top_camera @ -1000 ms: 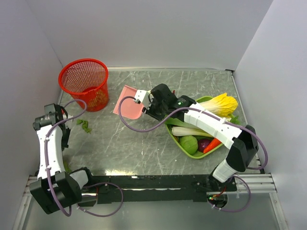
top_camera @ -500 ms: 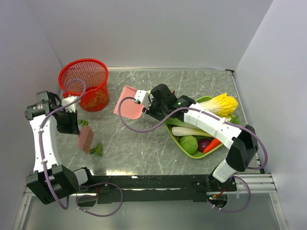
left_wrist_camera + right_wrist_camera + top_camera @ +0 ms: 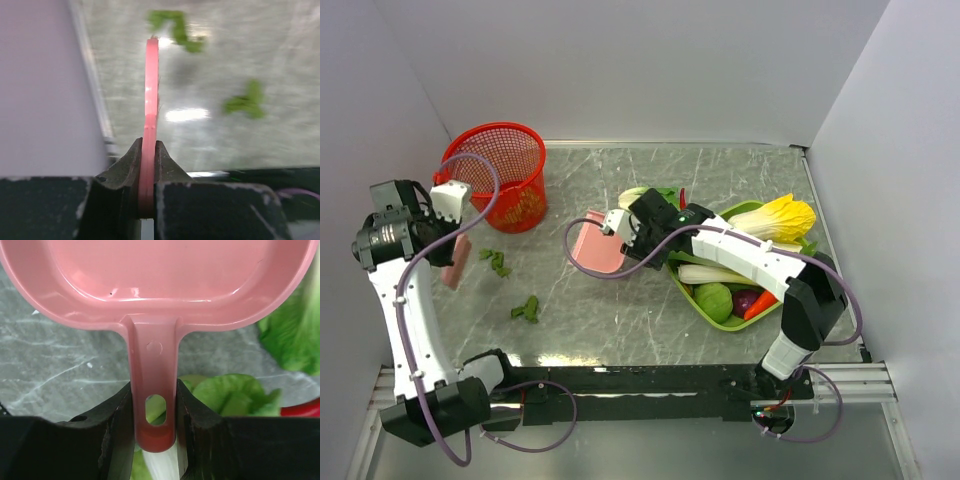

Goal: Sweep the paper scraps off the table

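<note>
No text or numbers seem readable, though the left wrist view blurs.

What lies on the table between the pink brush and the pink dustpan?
In the top view, a few green paper scraps lie there, close to the brush; the stretch on to the dustpan is bare table.

Left end effector [image 3: 148,145], right [image 3: 154,390]: clamped.
</note>
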